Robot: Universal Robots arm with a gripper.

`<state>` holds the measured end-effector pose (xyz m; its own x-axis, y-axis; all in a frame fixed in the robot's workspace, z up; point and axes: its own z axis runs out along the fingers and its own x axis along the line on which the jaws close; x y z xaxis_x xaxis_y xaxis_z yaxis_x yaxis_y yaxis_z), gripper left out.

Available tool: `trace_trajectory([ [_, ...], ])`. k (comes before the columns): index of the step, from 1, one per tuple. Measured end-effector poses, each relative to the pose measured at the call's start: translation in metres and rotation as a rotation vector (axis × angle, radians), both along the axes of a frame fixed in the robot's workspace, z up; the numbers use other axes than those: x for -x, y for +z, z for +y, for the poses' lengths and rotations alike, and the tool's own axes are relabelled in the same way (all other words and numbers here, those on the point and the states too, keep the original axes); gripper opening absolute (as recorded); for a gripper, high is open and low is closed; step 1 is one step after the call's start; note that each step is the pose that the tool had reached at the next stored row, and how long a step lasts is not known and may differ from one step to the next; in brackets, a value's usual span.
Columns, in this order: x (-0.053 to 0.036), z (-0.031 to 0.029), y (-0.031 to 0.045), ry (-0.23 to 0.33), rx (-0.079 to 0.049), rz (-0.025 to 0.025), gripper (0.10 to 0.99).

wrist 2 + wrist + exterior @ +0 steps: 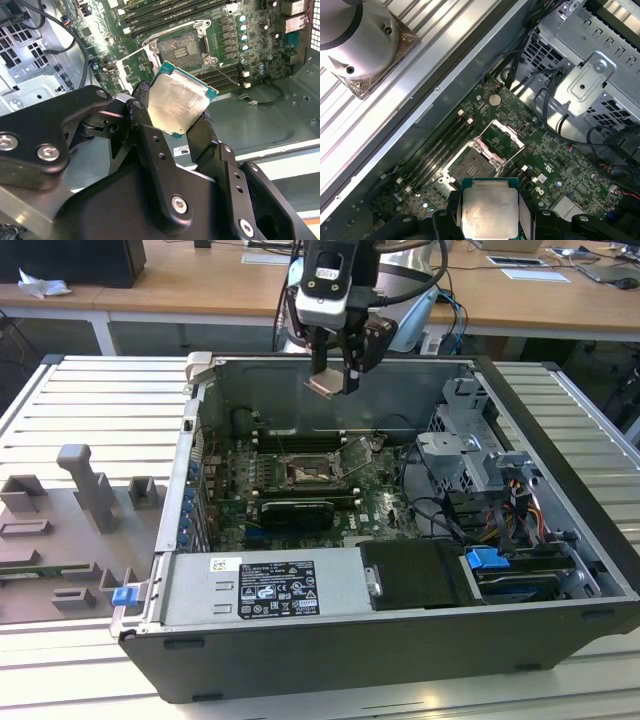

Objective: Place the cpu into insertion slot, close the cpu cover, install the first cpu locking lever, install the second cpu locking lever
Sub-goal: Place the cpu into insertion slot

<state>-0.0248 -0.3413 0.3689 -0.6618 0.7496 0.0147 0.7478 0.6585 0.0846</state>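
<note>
The tool [333, 375] is clamped on the cpu [178, 106], high above the empty insertion slot [470, 166], whose cpu cover [503, 140] stands open, so I judge the insertion is not finished yet.

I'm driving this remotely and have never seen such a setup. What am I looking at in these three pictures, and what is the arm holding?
One robot arm works over an open computer case. The exterior view looks on from outside. Both wrist views come from cameras riding on the arm, looking down past the gripper. Its jaws are shut on the cpu, a small silvery square chip held in the air above the case. Below it is the insertion slot, with nothing in it, and the cpu cover stands open beside it.
</note>
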Motion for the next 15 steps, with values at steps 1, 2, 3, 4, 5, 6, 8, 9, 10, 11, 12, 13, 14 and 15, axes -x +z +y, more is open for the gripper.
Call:
trace_trajectory([
  [1, 0.0, 0.0, -0.0002, -0.002, 0.0, -0.0001, 0.545],
  [2, 0.0, 0.0, -0.0003, -0.005, 0.0, 0.0, 0.545],
  [3, 0.0, 0.0, -0.0004, -0.011, 0.0, -0.0001, 0.545],
  [4, 0.0, 0.0, -0.0005, -0.015, 0.0, -0.0001, 0.545],
  [5, 0.0, 0.0, -0.0006, -0.019, 0.0, -0.0001, 0.545],
  [6, 0.0, 0.0, -0.0007, -0.026, 0.0, -0.0001, 0.545],
  [8, 0.0, 0.0, -0.0009, -0.035, 0.0, -0.0001, 0.545],
  [9, 0.0, 0.0, -0.001, -0.04, 0.0, -0.0001, 0.545],
  [10, 0.0, 0.0, -0.0011, -0.046, 0.0, -0.0001, 0.545],
  [11, 0.0, 0.0, -0.0012, -0.051, 0.0, -0.0001, 0.545],
  [12, 0.0, 0.0, -0.0013, -0.057, 0.0, -0.0001, 0.545],
  [13, 0.0, 0.0, -0.0014, -0.063, 0.0, -0.0001, 0.545],
  [14, 0.0, 0.0, -0.0017, -0.076, 0.0, -0.0001, 0.545],
  [15, 0.0, 0.0, -0.002, -0.088, 0.0, -0.0001, 0.545],
])
